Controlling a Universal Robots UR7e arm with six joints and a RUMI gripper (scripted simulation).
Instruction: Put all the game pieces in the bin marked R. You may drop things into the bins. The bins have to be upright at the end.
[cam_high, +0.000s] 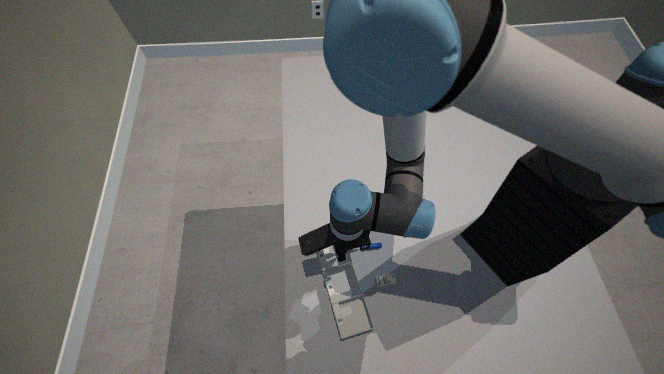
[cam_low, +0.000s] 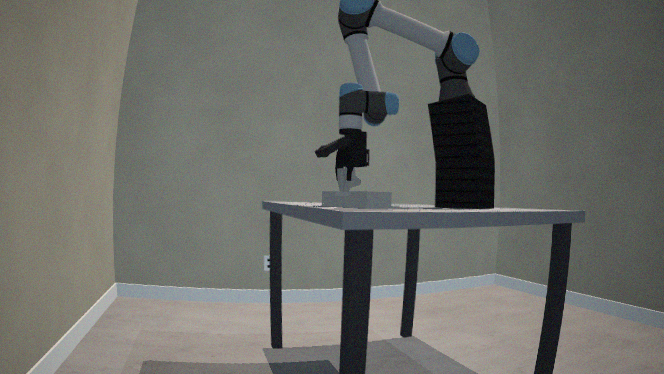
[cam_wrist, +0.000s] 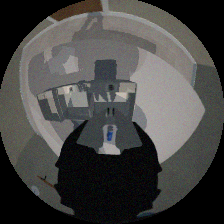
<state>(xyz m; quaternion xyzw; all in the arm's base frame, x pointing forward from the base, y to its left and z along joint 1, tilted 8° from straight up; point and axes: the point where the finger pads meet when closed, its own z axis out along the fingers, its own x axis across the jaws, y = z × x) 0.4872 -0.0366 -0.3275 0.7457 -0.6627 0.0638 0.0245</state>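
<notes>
1. Game pieces could not be told for certain; a small pale tile (cam_high: 385, 279) with dark marks lay on the table (cam_high: 325, 125) (cam_low: 450, 220) (cam_wrist: 172, 105), just right of the bins, and may have been one.
2. The bins (cam_high: 371, 317) (cam_low: 357, 200) (cam_wrist: 61, 111) stood joined in a row of three, upright, with their open tops facing up. In the top view the row ran from its far end down toward the near side, slanting a little to the right. The letter R could not be read, so which bin bore it could not be told.
3. The gripper (cam_high: 342, 256) (cam_low: 345, 186) (cam_wrist: 111, 108) pointed down over the far end of the row, with its fingers together and nothing clamped between them. In the exterior view its tips were close to the bin rim; whether they touched it could not be told.
4. A blue piece (cam_high: 375, 246) lay to the right of the far bin, beside the gripper and partly covered by it in the top view. Whether it was a game piece could not be told.
5. The wrist view showed a blue spot (cam_wrist: 109, 135) through the opening in the gripper's frame, behind the closed tips.
6. The arm (cam_high: 404, 215) (cam_low: 367, 65) reached in from the right and bent down to the gripper.
</notes>
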